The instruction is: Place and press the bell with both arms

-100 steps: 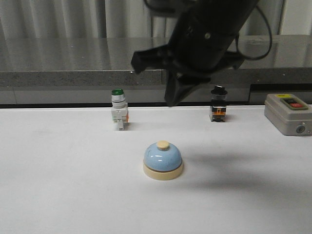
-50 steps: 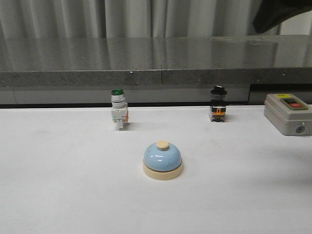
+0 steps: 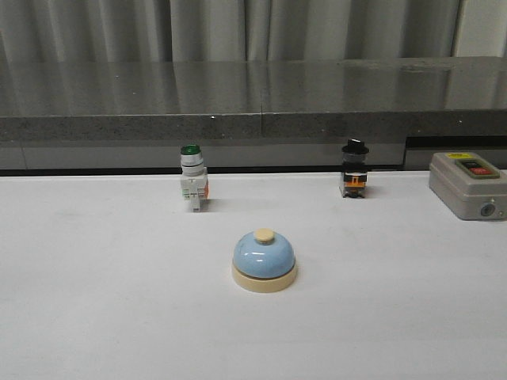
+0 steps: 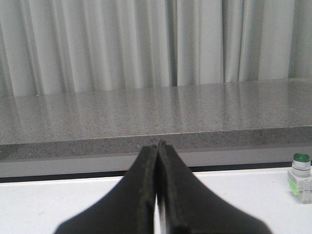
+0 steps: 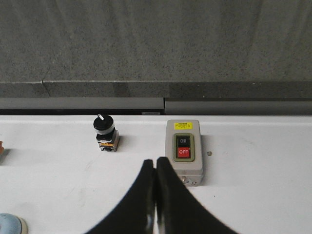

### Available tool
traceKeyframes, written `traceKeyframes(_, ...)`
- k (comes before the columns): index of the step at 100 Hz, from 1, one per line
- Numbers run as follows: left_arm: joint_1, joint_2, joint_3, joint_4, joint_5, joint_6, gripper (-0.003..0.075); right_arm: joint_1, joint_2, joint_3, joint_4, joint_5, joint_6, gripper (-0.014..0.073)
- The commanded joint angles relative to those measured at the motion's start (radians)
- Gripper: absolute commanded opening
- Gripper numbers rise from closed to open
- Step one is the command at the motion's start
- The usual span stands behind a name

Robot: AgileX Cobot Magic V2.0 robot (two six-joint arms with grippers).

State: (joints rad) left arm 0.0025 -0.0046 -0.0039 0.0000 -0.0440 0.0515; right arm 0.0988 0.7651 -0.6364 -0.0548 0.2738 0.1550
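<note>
The light-blue bell with its cream base and knob stands upright near the middle of the white table. Its edge shows in the right wrist view. Neither arm shows in the front view. My left gripper is shut and empty, off to the left of the green-capped switch. My right gripper is shut and empty, above the table in front of the grey switch box, well right of the bell.
A green-capped white switch and a black-capped switch stand at the table's back. A grey ON/OFF switch box sits at the back right. A grey stone ledge runs behind the table.
The black arm that hung over the bell at the top of the front view has swung up and to the right and has left that view. The bell has not moved.
</note>
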Motion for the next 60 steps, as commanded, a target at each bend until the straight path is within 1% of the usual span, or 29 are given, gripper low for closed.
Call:
traceKeyframes(1, -0.004, -0.03, 0.056, -0.009, -0.082, -0.01, -0.0021, -0.009, -0.084, 0.02, -0.011, -0.105, -0.004, -0.0064)
traceKeyframes(17, -0.004, -0.03, 0.056, -0.009, -0.082, -0.01, -0.0021, -0.009, -0.223, 0.097, -0.011, -0.102, -0.004, -0.0064)
traceKeyframes(30, -0.004, -0.03, 0.056, -0.009, -0.082, -0.01, -0.0021, -0.009, -0.292, 0.118, -0.011, -0.085, -0.004, -0.0064)
traceKeyframes(60, -0.004, -0.03, 0.056, -0.009, -0.082, -0.01, -0.0021, -0.009, -0.302, 0.118, -0.011, -0.081, -0.004, -0.0064)
